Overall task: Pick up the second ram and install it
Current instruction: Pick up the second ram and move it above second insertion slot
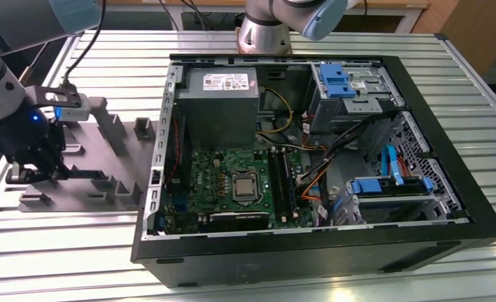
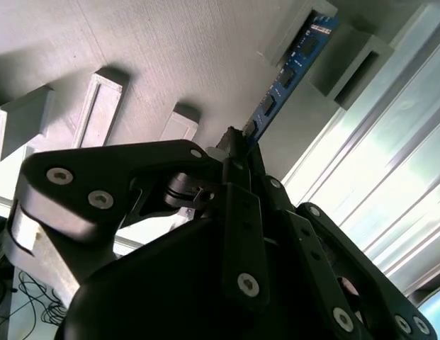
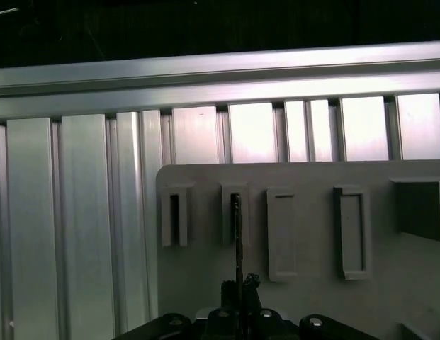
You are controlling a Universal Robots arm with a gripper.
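Exterior view: your arm is down over the grey fixture plate [image 1: 105,157] at this view's left. The end effector [image 1: 31,170] sits low among the plate's raised blocks. The open PC case [image 1: 449,207] lies on its side on the slatted table [image 1: 449,63], well apart from the end effector. That puts the motherboard [image 1: 218,176] and its black memory slots [image 1: 283,182] face up, presumably so a straight vertical push reaches them.

Second wrist view: the second ram [image 2: 285,79] is the blue board with dark chips, running away from the end effector [image 2: 236,142]. Its far end is free above the grey slotted blocks on the plate; only the grip keeps it standing on edge. The fingers meet on the near end of the stick. I read that as clamped on the board faces, so the contact edge stays free.

First wrist view: you're looking along the stick edge-on, so the second ram [image 3: 237,234] shows as a thin dark line. It runs from the fingertips [image 3: 249,282] up over a narrow pocket [image 3: 235,205] in the plate. That pocket is second from the plate's edge, with bare table slats [image 3: 78,227] beyond it. The fingertips are tight together on either side of the stick, no gap visible. The line of the stick is centred between them, so the grip looks square.

Judgement: grasp made, stick lifted clear of its pocket, install not begun.
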